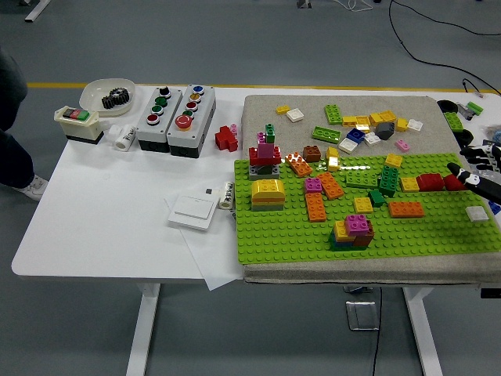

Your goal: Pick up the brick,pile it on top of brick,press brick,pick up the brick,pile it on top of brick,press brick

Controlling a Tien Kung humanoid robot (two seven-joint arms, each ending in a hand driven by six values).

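A green baseplate point(282, 235) lies on a grey mat point(258, 110) on the right half of the table. Bricks stand on it: a red pair point(430, 182) at the right, an orange one point(406, 209), a white one point(477, 213), a yellow-and-pink stack point(354, 229), a yellow arched stack point(268, 193) and a red-pink-green tower point(265, 154). Several loose bricks point(360, 125) lie on the mat behind the plate. My right hand point(472, 180) reaches in from the right edge and is above the right end of the red pair; its grip is hidden. No left arm shows.
On the white table's left half are two button boxes point(160, 110) point(190, 116), a bowl with a black gear point(108, 95), a red-green switch box point(78, 121), a white switch plate point(193, 211) and a red piece point(226, 139). A person point(9, 86) stands at the far left edge.
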